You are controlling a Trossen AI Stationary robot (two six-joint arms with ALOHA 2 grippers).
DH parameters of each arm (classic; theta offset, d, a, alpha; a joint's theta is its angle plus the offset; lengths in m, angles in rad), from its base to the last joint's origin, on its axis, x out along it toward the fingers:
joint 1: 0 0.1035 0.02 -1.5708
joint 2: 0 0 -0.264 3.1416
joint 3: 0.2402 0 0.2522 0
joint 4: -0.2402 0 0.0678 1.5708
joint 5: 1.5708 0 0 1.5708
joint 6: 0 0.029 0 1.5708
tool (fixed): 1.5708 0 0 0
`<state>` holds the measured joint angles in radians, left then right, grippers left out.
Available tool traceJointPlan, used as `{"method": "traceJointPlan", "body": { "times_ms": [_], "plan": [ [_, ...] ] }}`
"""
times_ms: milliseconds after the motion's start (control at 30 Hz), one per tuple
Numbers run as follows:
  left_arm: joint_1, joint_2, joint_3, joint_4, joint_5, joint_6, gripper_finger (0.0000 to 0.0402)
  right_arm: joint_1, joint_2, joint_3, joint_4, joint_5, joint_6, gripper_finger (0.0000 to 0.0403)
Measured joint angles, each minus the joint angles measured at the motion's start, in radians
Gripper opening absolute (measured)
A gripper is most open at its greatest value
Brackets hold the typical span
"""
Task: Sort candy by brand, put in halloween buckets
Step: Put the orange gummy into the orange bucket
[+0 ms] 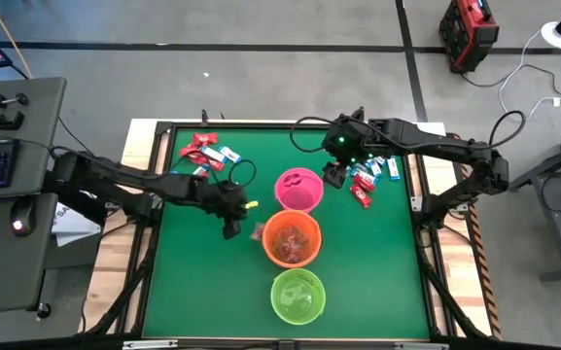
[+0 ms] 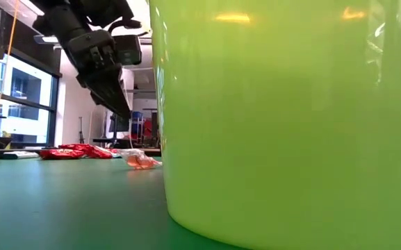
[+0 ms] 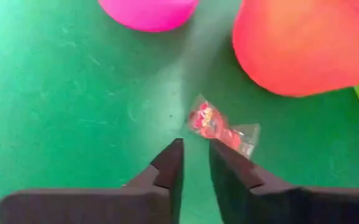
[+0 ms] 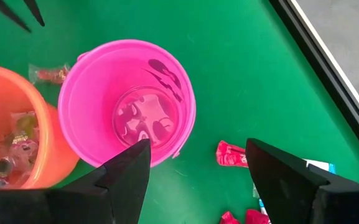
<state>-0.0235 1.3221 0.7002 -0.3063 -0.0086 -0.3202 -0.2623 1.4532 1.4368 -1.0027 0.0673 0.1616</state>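
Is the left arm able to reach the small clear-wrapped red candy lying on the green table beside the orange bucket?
Probably yes: the left end effector hovers just short of the candy, nothing lies between, and the orange bucket stands apart.

Even, bright overhead light on the green surface (image 1: 202, 282), with only soft, short shadows beside the orange bucket (image 1: 291, 238). In the low view the lime green bucket (image 2: 290, 118) fills the right and middle of the picture, out of focus, lit through and glowing, with two small glare spots near its top edge. Beyond that bucket, tall windows (image 2: 19, 104) blaze white and the dark arm above reads as a silhouette. In the left wrist view the clear-wrapped candy (image 3: 219, 127) just past the fingers (image 3: 167, 171) looks soft and blurred, and so do the bucket walls.
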Motion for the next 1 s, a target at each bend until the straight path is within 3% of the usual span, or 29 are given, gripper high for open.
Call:
{"method": "traceJointPlan", "body": {
  "times_ms": [133, 300, 400, 533, 767, 1000],
  "plan": [
    [-0.009, 0.081, 0.000, 0.098, 0.059, -0.034, 0.0138, 0.000, 0.000, 0.000, -0.001, 0.000, 0.022, 0.0256],
    [-0.014, 0.192, 0.003, 0.170, 0.147, -0.243, 0.0216, 0.000, 0.000, 0.000, -0.001, -0.001, 0.022, 0.0256],
    [-0.031, 0.216, 0.008, 0.180, 0.120, -0.314, 0.0244, 0.000, 0.000, 0.000, -0.001, -0.001, 0.021, 0.0256],
    [-0.054, 0.243, 0.008, 0.198, 0.025, -0.374, 0.0257, 0.000, 0.000, 0.000, 0.000, 0.005, 0.021, 0.0256],
    [-0.057, 0.324, 0.011, 0.279, 0.010, -0.507, 0.0255, 0.000, 0.001, 0.000, 0.006, 0.011, 0.014, 0.0256],
    [-0.071, 0.349, 0.013, 0.258, -0.010, -0.489, 0.0250, 0.000, 0.001, 0.000, 0.006, 0.011, 0.014, 0.0256]
  ]
}}
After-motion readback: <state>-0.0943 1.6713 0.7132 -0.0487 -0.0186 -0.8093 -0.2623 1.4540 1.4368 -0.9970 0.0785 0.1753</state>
